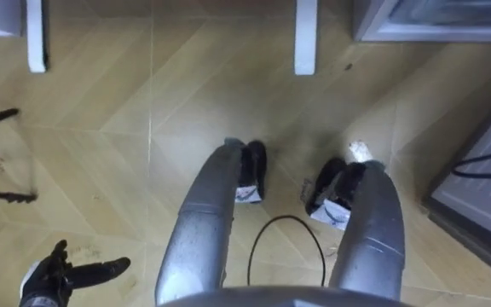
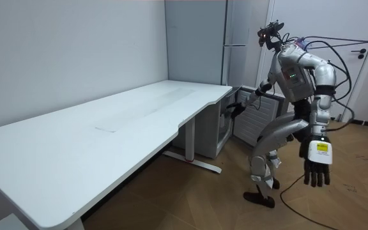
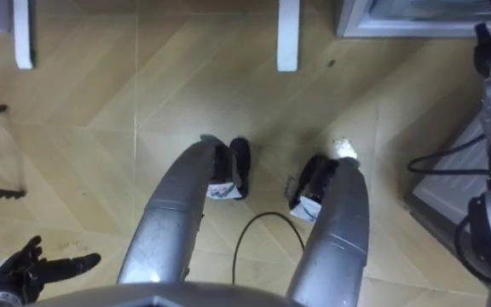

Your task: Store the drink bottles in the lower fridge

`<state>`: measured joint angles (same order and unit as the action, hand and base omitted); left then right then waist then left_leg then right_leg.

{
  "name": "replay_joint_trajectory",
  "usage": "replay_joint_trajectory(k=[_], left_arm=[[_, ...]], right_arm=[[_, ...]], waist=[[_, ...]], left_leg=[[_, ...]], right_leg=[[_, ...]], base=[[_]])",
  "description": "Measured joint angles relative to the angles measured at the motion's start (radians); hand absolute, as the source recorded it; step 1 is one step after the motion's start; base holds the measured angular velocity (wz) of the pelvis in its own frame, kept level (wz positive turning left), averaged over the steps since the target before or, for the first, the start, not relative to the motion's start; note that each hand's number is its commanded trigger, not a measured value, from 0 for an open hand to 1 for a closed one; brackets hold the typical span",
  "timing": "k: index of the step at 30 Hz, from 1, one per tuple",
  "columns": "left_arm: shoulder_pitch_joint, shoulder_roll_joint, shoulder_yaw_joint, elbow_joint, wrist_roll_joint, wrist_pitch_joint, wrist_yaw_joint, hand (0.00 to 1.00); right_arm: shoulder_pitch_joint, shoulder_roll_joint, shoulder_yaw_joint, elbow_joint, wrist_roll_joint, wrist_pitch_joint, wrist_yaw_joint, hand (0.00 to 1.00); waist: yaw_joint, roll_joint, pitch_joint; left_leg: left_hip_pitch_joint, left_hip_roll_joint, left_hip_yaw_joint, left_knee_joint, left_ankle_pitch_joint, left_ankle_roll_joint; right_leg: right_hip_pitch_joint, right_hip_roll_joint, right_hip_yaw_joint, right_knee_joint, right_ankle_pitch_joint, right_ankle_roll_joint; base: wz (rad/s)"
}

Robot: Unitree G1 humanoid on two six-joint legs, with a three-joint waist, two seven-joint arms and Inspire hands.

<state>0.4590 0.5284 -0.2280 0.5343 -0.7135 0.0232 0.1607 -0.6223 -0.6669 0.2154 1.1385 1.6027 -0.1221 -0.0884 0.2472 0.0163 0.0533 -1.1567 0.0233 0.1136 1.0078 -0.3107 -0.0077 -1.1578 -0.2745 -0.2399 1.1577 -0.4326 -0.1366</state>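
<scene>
While my left hand (image 1: 54, 277) is hanging open and my right hand (image 2: 235, 109) is open too, I'm expecting slippery drinks needing mid-body grips.

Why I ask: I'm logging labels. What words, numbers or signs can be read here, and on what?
No text is readable.
The tag on the back of the left hand: print too small to read.
On the fridge and the table: no print visible.
</scene>
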Motion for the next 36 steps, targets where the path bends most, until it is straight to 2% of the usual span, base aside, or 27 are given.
replay_joint_trajectory(k=[3, 8, 12, 15, 17, 19, 21, 25, 36], left_arm=[[0.005, 0.0, 0.0, 0.011, 0.0, 0.01, -0.017, 0.0], [0.005, 0.002, 0.007, 0.015, 0.001, 0.015, -0.025, 0.0], [0.006, 0.002, 0.029, 0.012, 0.011, 0.014, -0.039, 0.0], [0.006, 0.002, 0.068, 0.011, 0.039, 0.007, -0.045, 0.0], [0.007, 0.003, 0.077, 0.025, 0.062, -0.006, -0.045, 0.0], [0.007, 0.003, 0.08, 0.048, 0.073, -0.008, -0.051, 0.0], [0.007, 0.003, 0.089, 0.051, 0.077, -0.01, -0.059, 0.0], [0.007, 0.002, 0.089, 0.051, 0.08, -0.012, -0.065, 0.0], [0.007, 0.002, 0.089, 0.058, 0.097, -0.03, -0.067, 0.0]], right_arm=[[0.0, 0.001, 0.0, 0.03, 0.001, -0.008, 0.0, 0.0], [0.0, 0.019, 0.001, 0.067, 0.006, -0.01, 0.0, 0.0], [0.0, 0.018, 0.001, 0.067, 0.005, -0.022, -0.011, 0.0], [-0.001, 0.016, -0.002, 0.059, 0.004, -0.029, -0.033, 0.0], [-0.009, 0.015, -0.001, 0.059, 0.004, -0.017, -0.046, 0.0], [-0.014, 0.016, 0.018, 0.059, 0.004, 0.013, -0.057, 0.0], [-0.014, 0.016, 0.032, 0.059, 0.004, 0.019, -0.061, 0.0], [-0.016, 0.016, 0.038, 0.059, 0.001, 0.038, -0.062, 0.0], [-0.02, 0.015, 0.048, 0.059, -0.002, 0.068, -0.062, 0.0]], waist=[[0.026, -0.008, 0.0047], [0.044, -0.007, 0.0047], [0.07, -0.005, 0.0037], [0.075, -0.004, 0.0023], [0.084, -0.004, 0.0022], [0.089, -0.002, 0.0012], [0.089, -0.003, 0.0019], [0.091, -0.003, 0.002], [0.089, -0.006, 0.0039]], left_leg=[[-0.006, -0.003, -0.021, -0.008, 0.018, -0.012], [-0.011, -0.02, -0.064, -0.02, 0.044, -0.034], [-0.027, -0.021, -0.074, -0.037, 0.056, -0.045], [-0.034, -0.032, -0.083, -0.054, 0.066, -0.053], [-0.029, -0.038, -0.092, -0.057, 0.068, -0.053], [-0.013, -0.045, -0.105, -0.06, 0.075, -0.061], [-0.003, -0.058, -0.119, -0.07, 0.089, -0.053], [0.001, -0.072, -0.142, -0.074, 0.092, -0.056], [0.012, -0.079, -0.149, -0.072, 0.096, -0.051]], right_leg=[[0.008, -0.005, -0.028, -0.003, -0.004, -0.012], [0.031, -0.022, -0.08, -0.005, -0.019, -0.023], [0.033, -0.063, -0.138, -0.009, -0.022, -0.035], [0.033, -0.082, -0.158, -0.01, -0.024, -0.041], [0.04, -0.083, -0.164, -0.011, -0.023, -0.045], [0.063, -0.083, -0.172, -0.014, -0.025, -0.045], [0.075, -0.089, -0.181, -0.017, -0.028, -0.044], [0.091, -0.092, -0.197, -0.022, -0.029, -0.044], [0.105, -0.095, -0.202, -0.025, -0.026, -0.041]], base=[[0.27], [0.24], [0.15], [0.25], [0.11], [0.02], [0.14], [0.09], [0.0]])
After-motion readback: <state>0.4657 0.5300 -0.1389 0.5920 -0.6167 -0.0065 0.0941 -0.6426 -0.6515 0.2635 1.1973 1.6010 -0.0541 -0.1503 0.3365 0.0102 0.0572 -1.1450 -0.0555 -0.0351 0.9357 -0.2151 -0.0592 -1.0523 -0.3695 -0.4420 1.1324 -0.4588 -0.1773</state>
